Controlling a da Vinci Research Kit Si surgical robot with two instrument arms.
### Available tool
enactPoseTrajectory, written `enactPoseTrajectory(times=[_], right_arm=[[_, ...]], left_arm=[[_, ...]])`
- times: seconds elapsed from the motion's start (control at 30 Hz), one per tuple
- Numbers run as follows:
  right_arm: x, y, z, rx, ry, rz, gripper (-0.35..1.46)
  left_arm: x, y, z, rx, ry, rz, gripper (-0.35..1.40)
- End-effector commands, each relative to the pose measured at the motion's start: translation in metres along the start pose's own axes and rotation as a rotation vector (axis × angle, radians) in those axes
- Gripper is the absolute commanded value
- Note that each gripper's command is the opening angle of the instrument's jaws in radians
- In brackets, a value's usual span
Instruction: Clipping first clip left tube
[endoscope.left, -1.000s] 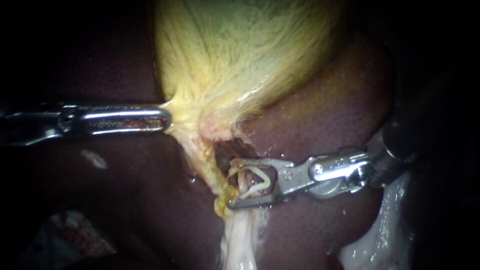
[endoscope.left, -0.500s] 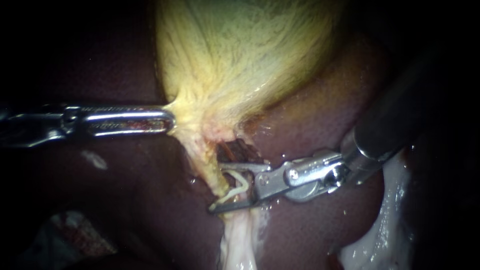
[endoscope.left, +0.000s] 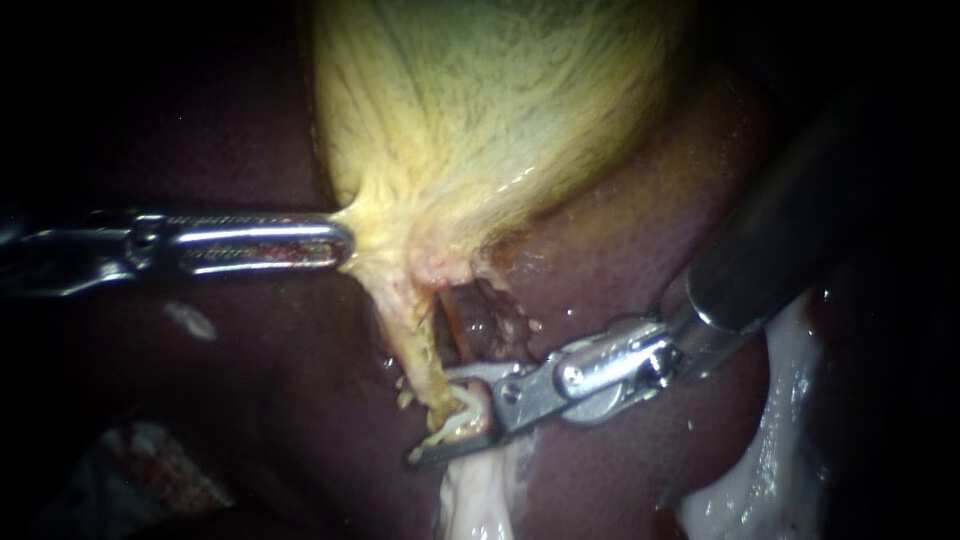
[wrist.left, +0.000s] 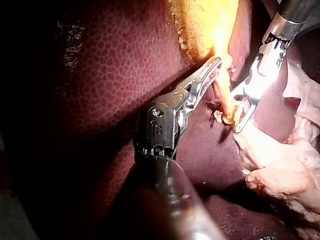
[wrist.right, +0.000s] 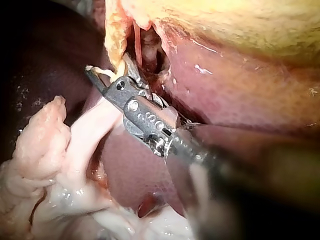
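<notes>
In the last second my right instrument (endoscope.left: 435, 420), coming in from 2 o'clock in the endoscope view, has slid toward 7 o'clock against the liver (endoscope.left: 620, 250). Its jaws, spread wide a second ago with the clip (endoscope.left: 465, 405) showing as an open V, are still well apart, with the clip still open. They now hold the clip from both sides, at the foot of the yellowish strand that I take for the left tube (endoscope.left: 415, 345). That strand runs along the 9 o'clock edge of the dark opening (endoscope.left: 485, 320) under the gallbladder (endoscope.left: 500, 120). I judge the clip is being placed around the tube, not yet squeezed. It has not locked yet.

My left instrument (endoscope.left: 340, 240), from 9 o'clock, has not moved. Its jaws are clamped on the gallbladder's neck, pulling it toward 9 o'clock and keeping the tube taut.

No container is here. The only thing carried is the clip, inside my right jaws. White tissue (endoscope.left: 475, 500) trails off toward 6 o'clock below them.
</notes>
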Motion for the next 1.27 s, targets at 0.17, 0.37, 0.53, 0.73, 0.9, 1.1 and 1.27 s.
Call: enactPoseTrajectory(times=[0.17,0.37,0.53,0.73,0.9,1.1,1.27], right_arm=[[0.0002,0.0004,0.0005,-0.023,-0.004,0.003,0.40],[-0.0001,0.0005,0.0002,-0.062,-0.051,0.005,0.32],[-0.0008,0.0004,-0.0008,-0.104,-0.080,0.042,-0.06],[-0.0009,0.0003,-0.0014,-0.143,-0.106,0.089,-0.35],[-0.0008,0.0003,-0.0015,-0.143,-0.106,0.090,-0.35],[-0.0009,0.0003,-0.0015,-0.141,-0.105,0.101,-0.35],[-0.0010,0.0002,-0.0014,-0.134,-0.107,0.106,-0.35]], left_arm=[[-0.0001,0.0000,0.0001,-0.002,0.000,0.005,-0.35],[-0.0001,0.0000,0.0001,-0.002,0.000,0.005,-0.35],[-0.0001,0.0000,0.0001,-0.002,0.000,0.005,-0.35],[-0.0001,0.0000,0.0001,-0.002,0.000,0.005,-0.35],[-0.0001,0.0000,0.0001,-0.002,0.000,0.005,-0.35],[-0.0001,0.0000,0.0001,-0.002,0.000,0.005,-0.35],[-0.0003,0.0000,0.0002,-0.001,0.000,0.004,-0.35]])
